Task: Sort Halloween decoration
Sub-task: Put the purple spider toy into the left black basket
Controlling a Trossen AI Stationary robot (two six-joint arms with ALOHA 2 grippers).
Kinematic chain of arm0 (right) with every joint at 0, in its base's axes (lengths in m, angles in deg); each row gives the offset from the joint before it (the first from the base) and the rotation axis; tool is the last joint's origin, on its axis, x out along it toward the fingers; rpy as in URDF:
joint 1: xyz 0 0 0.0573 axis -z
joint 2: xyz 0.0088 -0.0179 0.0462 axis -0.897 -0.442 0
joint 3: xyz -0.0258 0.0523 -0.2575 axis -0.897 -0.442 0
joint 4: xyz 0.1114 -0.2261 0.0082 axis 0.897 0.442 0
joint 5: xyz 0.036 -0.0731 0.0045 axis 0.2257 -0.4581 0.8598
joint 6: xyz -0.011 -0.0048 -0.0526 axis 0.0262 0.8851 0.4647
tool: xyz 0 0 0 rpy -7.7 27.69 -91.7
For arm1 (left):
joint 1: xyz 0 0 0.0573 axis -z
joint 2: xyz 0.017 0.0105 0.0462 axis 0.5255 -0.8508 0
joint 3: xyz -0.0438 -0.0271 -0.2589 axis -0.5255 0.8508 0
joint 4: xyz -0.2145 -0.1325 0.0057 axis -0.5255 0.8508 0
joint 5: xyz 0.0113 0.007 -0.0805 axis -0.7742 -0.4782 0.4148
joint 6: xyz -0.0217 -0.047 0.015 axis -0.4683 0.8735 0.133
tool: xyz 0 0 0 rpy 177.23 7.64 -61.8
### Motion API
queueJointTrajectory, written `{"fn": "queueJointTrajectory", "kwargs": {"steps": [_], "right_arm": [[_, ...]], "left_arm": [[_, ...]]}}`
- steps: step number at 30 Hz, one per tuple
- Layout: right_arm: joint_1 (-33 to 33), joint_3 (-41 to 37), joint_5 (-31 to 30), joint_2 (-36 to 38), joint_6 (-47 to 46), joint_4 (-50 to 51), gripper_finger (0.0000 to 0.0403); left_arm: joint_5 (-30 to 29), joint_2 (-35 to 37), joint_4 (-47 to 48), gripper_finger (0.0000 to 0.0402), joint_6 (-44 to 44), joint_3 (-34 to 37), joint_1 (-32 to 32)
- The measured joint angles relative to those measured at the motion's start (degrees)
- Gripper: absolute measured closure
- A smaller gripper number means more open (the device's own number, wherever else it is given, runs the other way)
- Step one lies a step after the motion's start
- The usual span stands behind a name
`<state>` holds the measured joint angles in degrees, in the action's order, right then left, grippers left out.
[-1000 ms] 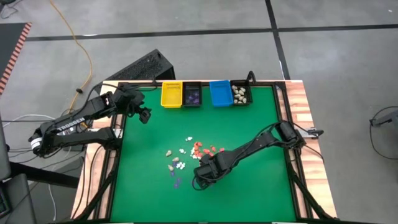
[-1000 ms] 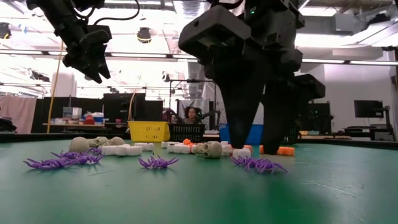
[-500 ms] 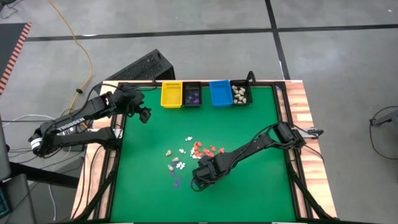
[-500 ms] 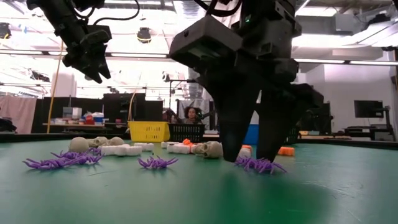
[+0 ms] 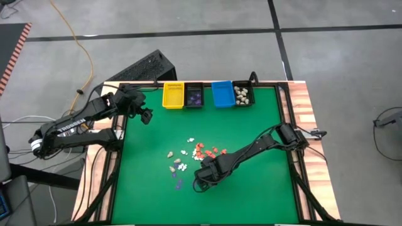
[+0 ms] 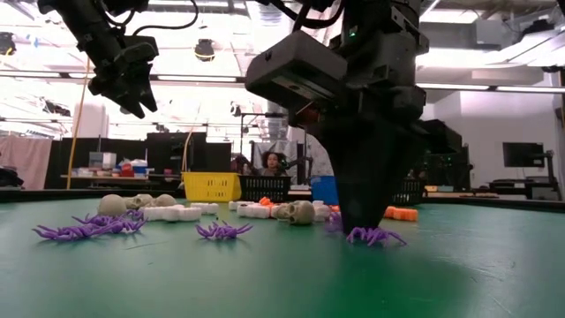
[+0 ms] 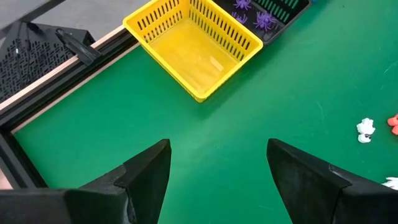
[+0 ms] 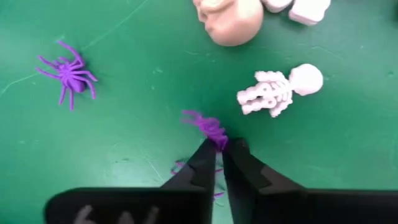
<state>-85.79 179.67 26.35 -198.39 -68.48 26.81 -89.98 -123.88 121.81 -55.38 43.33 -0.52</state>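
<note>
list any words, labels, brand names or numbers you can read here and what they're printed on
"TROSSEN", roughly, in white letters along the left dark six-joint arm in the high view; small, so the reading is uncertain.
No text shows on the yellow slatted plastic bin, the green table mat or the tiny purple plastic spider pinched by the right gripper.
Background screens in the low view are too small to read.
</note>
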Motion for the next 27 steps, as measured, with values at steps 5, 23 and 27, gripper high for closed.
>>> {"fn": "queueJointTrajectory", "kwargs": {"steps": [5, 23, 27], "right_arm": [[0.0, 0.6, 0.1, 0.0, 0.6, 0.4, 0.0386], [4.3, 10.2, 0.0, -0.2, 9.2, 4.0, 0.0389], [9.1, 12.3, -0.1, -0.2, 16.2, 5.4, 0.0389]], "left_arm": [[0.0, 0.0, 0.0, 0.0145, 0.0, 0.0, 0.0], [0.0, 0.0, 0.0, 0.0145, 0.0, 0.0, 0.0], [0.0, 0.0, 0.0, 0.0145, 0.0, 0.0, 0.0]]}}
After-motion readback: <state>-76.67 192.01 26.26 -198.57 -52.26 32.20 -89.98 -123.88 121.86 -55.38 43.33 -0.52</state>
